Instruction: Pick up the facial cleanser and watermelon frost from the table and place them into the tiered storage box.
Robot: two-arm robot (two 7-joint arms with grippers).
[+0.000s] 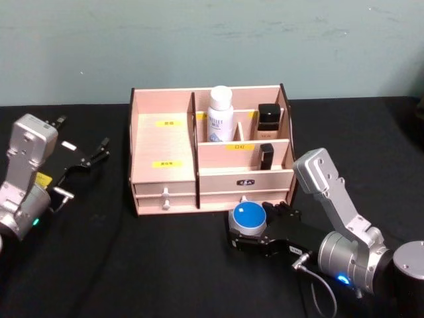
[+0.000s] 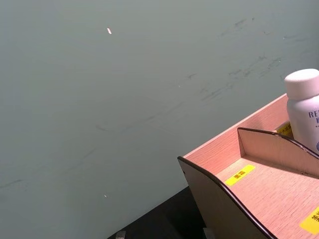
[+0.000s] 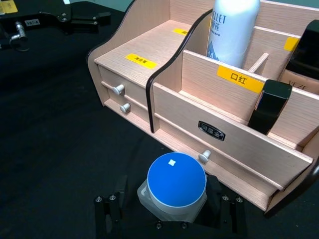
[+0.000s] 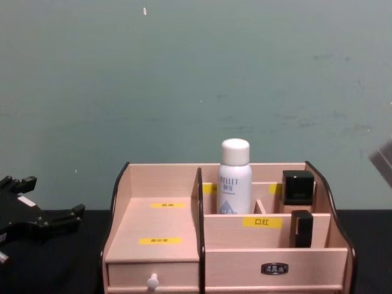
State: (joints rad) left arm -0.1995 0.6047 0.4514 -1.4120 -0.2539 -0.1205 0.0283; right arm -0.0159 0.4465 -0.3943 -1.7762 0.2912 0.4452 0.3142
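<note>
The tiered storage box (image 1: pixel 162 142) stands at the table's middle. The facial cleanser (image 1: pixel 220 112), a white bottle, stands upright in a back compartment of the box (image 4: pixel 159 233), also seen as the bottle (image 4: pixel 235 177). The watermelon frost (image 1: pixel 248 217), a small jar with a blue lid (image 3: pixel 176 179), sits just in front of the box's drawer. My right gripper (image 1: pixel 246 233) is open around the jar, a finger close on each side. My left gripper (image 1: pixel 84 132) is open and holds nothing, out to the left of the box.
A black-capped bottle (image 1: pixel 268 118) and a black lipstick (image 1: pixel 266 157) occupy the box's right compartments. Small knobs (image 3: pixel 118 89) stick out of the drawers. Black cloth covers the table (image 1: pixel 132 265); a green wall rises behind.
</note>
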